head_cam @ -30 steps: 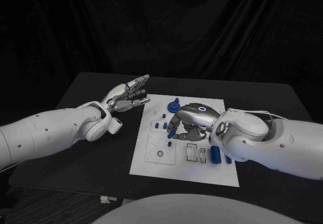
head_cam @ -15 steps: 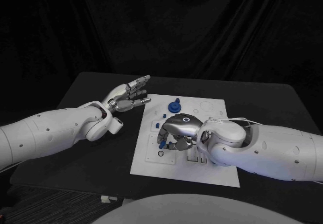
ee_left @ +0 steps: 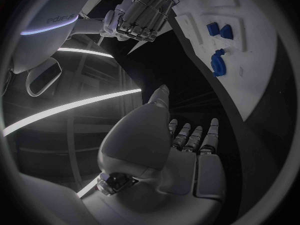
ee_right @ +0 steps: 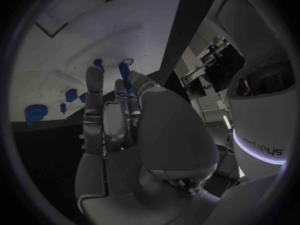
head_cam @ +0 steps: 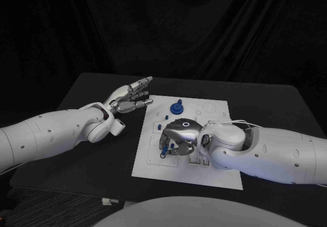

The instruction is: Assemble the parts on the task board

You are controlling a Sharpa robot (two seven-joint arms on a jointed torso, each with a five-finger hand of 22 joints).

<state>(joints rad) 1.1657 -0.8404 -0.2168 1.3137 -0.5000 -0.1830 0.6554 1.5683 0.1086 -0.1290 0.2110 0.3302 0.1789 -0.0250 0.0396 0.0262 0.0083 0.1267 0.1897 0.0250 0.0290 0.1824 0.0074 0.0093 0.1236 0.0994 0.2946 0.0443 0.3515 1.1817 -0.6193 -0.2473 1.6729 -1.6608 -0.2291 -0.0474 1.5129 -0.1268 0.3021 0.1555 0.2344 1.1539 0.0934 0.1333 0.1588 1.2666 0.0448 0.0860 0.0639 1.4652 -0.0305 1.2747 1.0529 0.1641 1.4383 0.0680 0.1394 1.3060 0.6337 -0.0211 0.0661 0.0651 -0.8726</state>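
The white task board (head_cam: 155,168) lies flat in the middle of the black table (head_cam: 81,161), so both arms can reach it. Small blue parts sit on it. A round blue part (head_cam: 176,108) stands near the far edge, and a thin blue part (head_cam: 163,150) is near the left side, held in the right hand's fingertips.

The right hand (head_cam: 178,137) is low over the left-middle of the board, palm down, with its fingers bent toward the parts. It looks like it is setting a held blue piece at the ringed hole there. From its wrist view the fingers (ee_right: 94,85) point at the board and the tips come close to a blue part (ee_right: 98,63). It most likely has hold of the thin blue part (it shows between the fingertips).

The left hand (head_cam: 131,98) floats above the table just off the board's far left corner. Its fingers (ee_left: 194,137) are loose and apart, and it holds nothing. I think it waits there to stay out of the way.

Most parts look like they are not yet put together, so the job seems to be at an early stage.
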